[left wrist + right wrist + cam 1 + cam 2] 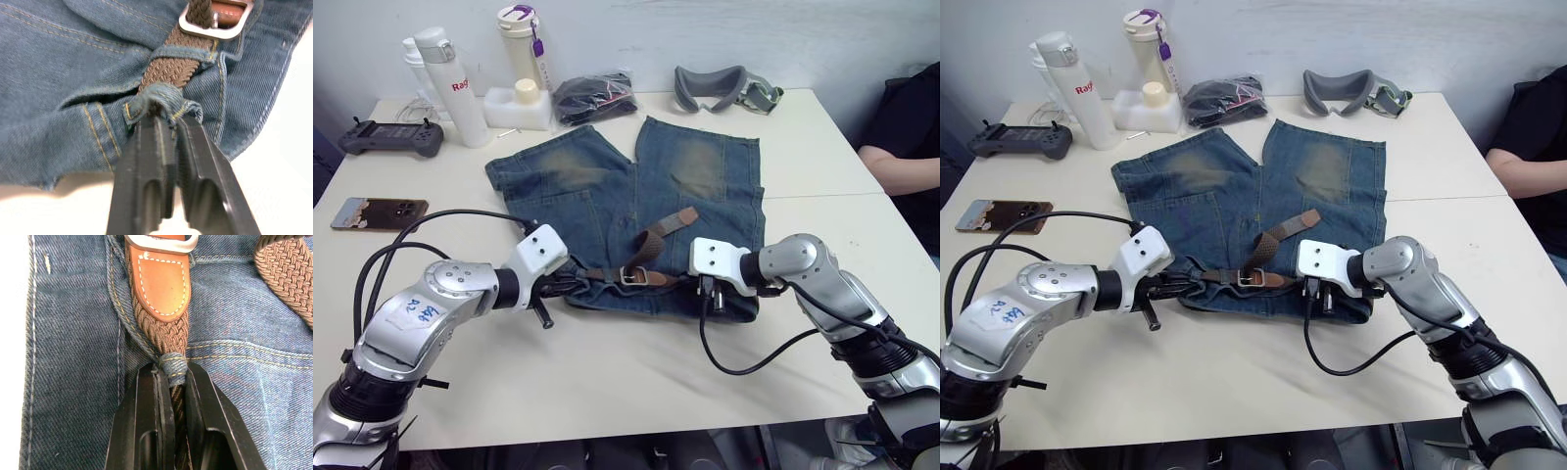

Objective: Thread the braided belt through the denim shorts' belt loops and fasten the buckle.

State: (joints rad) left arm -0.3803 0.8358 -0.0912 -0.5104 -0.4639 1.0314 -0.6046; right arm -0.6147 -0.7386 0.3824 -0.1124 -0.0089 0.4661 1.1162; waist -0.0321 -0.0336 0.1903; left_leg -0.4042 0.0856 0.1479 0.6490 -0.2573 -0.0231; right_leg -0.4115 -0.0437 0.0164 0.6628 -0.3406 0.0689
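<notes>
Your denim shorts [626,211] lie flat on the tabletop [607,372], waistband toward you, with the braided belt [646,277] running along that waistband and already passed through the buckle [631,276], which sits between the 2 claws. The belt's loose tail [668,231] angles up and away over the right leg.

Your left claw [164,122] is clamped on the belt where it goes under a belt loop [164,98], the denim strip bunched against the fingertips. Your right claw [172,374] is clamped on the belt too, pinching it just behind another loop [173,364], beside the tan leather tab [160,284] next to the buckle.

The belt's long axis runs left to right between the claws, so each claw looks along it toward the buckle. Both are near it; the right one seems slightly nearer. I judge the threading largely done, with seating the prong and tidying the tail remaining.
</notes>
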